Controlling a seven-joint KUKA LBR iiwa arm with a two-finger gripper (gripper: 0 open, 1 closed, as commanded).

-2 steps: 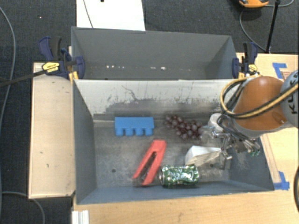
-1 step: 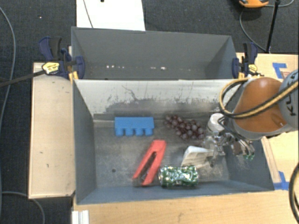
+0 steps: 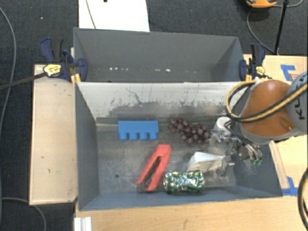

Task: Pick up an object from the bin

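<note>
A KUKA arm, its wrist under a rounded orange cover (image 3: 267,110), reaches into a grey metal bin (image 3: 115,162) from the right, with its gripper (image 3: 225,163) low over the floor in the bin's right front part. The gripper's tip is at the right edge of a white and silvery crumpled packet (image 3: 203,161), the thing closest to it. Whether the two touch is not clear from above, and the state of the jaws cannot be told either, since the wrist hardware hides them. Just in front of the packet, along the near wall, lies a green patterned crushed can (image 3: 184,182). A red flat plastic tool with a dark underside (image 3: 155,167) lies slantwise to the can's left. A bunch of dark purple artificial grapes (image 3: 190,130) sits behind the packet near the back wall. A blue plastic block with three notches (image 3: 138,130) lies well apart to the left. Nothing appears lifted, so the task seems to be at the approach, with the grasp itself not yet made. Judging by position, the packet is the likely pick. The next move would call for the jaws to close on its crumpled edge without catching the can, then a straight lift clear of the right wall. The packet looks light and crushable, so it may slip or fold.
</note>
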